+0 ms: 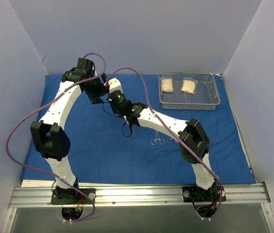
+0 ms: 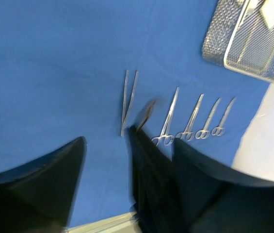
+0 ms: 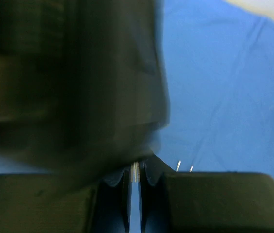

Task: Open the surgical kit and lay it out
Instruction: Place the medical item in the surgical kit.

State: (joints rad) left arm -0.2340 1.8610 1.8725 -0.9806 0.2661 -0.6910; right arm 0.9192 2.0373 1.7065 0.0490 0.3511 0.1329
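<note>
The counter (image 1: 36, 183) carries one blue cloth wrap (image 1: 103, 155), spread flat and covering nearly all of it; bare pale counter shows only in narrow strips at 6 and 3 o'clock.

Place: a robotics lab cell, staged as a mock surgical prep bench.
Walls: plain pale panels (image 1: 141, 34) are closing in the blue cloth wrap (image 1: 88, 145) on its left, far and right sides.
Mounting: an aluminium rail (image 1: 137, 193) is running along the cloth's near edge, carrying the white left arm (image 1: 61, 104) and right arm (image 1: 166, 124).
Surgical staging: a wire-mesh tray (image 1: 175, 100) is sitting on the cloth's far right corner; steel instruments (image 2: 192, 119) are lying in a row near its middle.
</note>
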